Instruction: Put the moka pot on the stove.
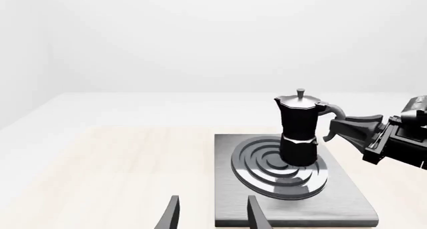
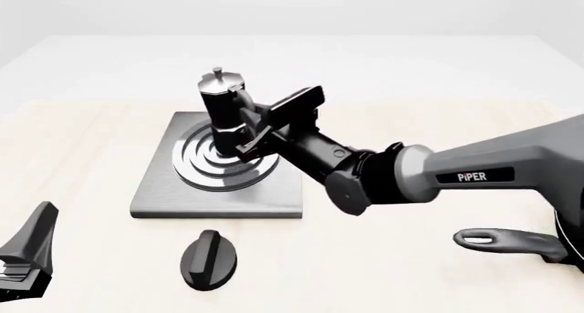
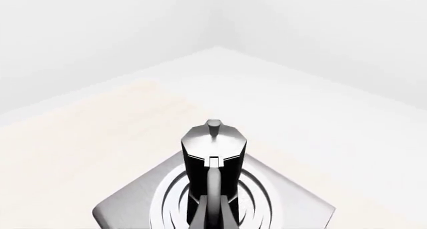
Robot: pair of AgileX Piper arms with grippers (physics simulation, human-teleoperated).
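Observation:
The moka pot stands upright on the rings of the stove, left of the table's middle. My right gripper reaches in from the right and is shut on the pot's curved side handle. In the right wrist view the pot is straight ahead, with my fingers close on either side of its handle. The left wrist view shows the pot on the stove, with the right gripper at its handle. My left gripper is open and empty at the near left corner, well short of the stove.
A black oval knob lies on the table just in front of the stove. A long-handled black pan lies at the near right edge, under my right arm.

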